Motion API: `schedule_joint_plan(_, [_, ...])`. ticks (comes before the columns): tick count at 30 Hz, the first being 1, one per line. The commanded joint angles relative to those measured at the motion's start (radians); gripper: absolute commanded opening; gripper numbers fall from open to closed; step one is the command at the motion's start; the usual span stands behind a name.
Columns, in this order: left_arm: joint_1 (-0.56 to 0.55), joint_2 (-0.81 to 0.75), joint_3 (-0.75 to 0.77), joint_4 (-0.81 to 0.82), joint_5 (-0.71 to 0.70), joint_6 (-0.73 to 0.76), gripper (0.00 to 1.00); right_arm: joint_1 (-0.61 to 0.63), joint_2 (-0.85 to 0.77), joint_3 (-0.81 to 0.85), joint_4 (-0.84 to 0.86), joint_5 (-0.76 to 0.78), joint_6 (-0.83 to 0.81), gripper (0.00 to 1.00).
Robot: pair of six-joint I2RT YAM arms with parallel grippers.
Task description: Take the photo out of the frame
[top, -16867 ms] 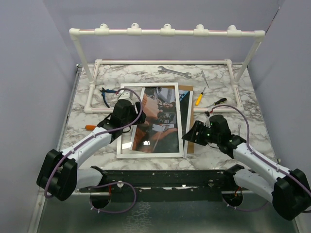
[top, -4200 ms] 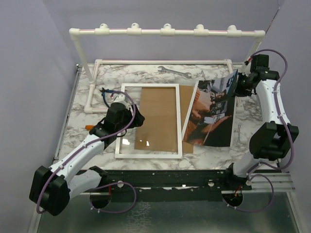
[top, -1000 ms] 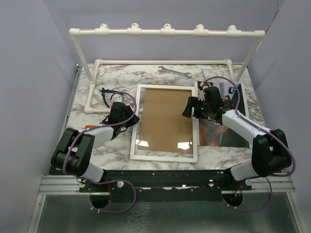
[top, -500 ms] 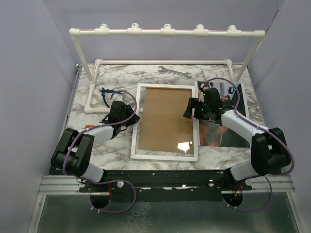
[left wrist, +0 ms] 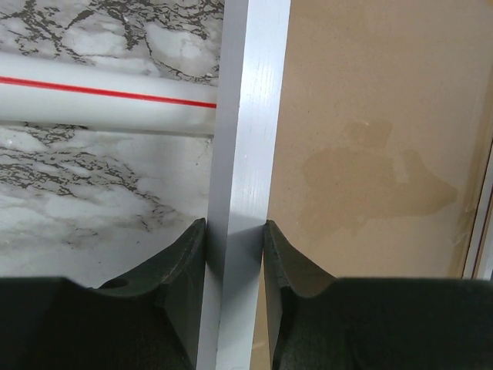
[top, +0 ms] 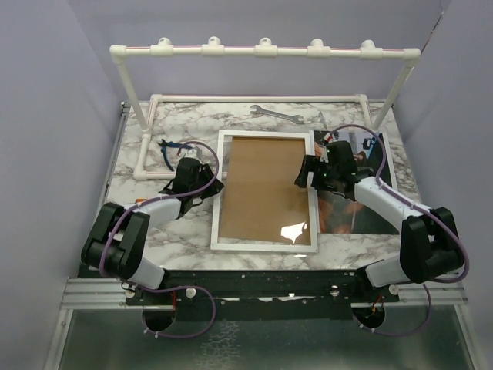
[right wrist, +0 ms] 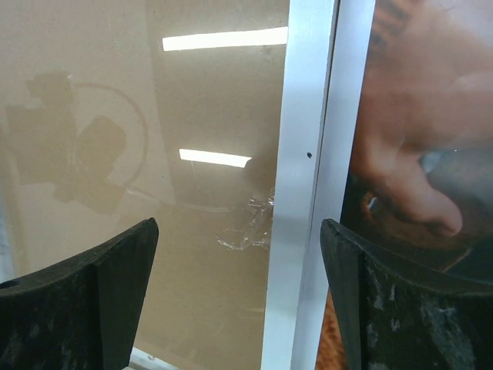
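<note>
On the marble bench (top: 154, 223) the frame (top: 262, 246) lies flat, showing only brown backing behind its glass. The photo (top: 337, 217) lies outside it, just beside its right edge. Left jaws clench the frame's left border. Right jaws stand released above the right border.

The frame (top: 264, 193) lies flat on the marble table (top: 192, 231), glass up, its long sides running away from the near edge. Its narrow white border surrounds bare brown backing, and a bright glare sits on the glass near the front right corner. The photo (top: 337, 216) is out of it, lying flat right against the frame's right edge. It is a glossy, dark reddish print with teal patches.
</note>
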Motion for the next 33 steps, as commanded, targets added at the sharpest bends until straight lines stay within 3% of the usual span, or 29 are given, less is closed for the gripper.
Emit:
schedule_joint_plan(1, [0.000, 0.032, 0.051, 0.054, 0.034, 0.015, 0.27, -0.007, -0.022, -0.028, -0.026, 0.029, 0.000, 0.92])
schedule_joint_plan(6, [0.019, 0.031, 0.074, 0.013, 0.034, 0.056, 0.33, -0.008, -0.044, -0.070, -0.004, -0.021, 0.015, 0.94])
schedule_joint_plan(12, [0.024, 0.051, 0.122, -0.083, 0.025, 0.123, 0.55, -0.007, -0.010, -0.073, 0.019, -0.099, 0.032, 0.91])
schedule_joint_plan(16, [0.030, 0.038, 0.115, -0.090, 0.000, 0.119, 0.62, -0.008, 0.003, -0.074, 0.031, -0.128, 0.048, 0.91])
schedule_joint_plan(23, [0.041, 0.022, 0.108, -0.107, -0.019, 0.115, 0.63, -0.007, -0.016, -0.106, 0.019, -0.116, 0.063, 1.00])
schedule_joint_plan(33, [0.043, -0.008, 0.089, -0.104, -0.027, 0.116, 0.64, -0.013, -0.005, -0.158, 0.071, -0.190, 0.098, 1.00])
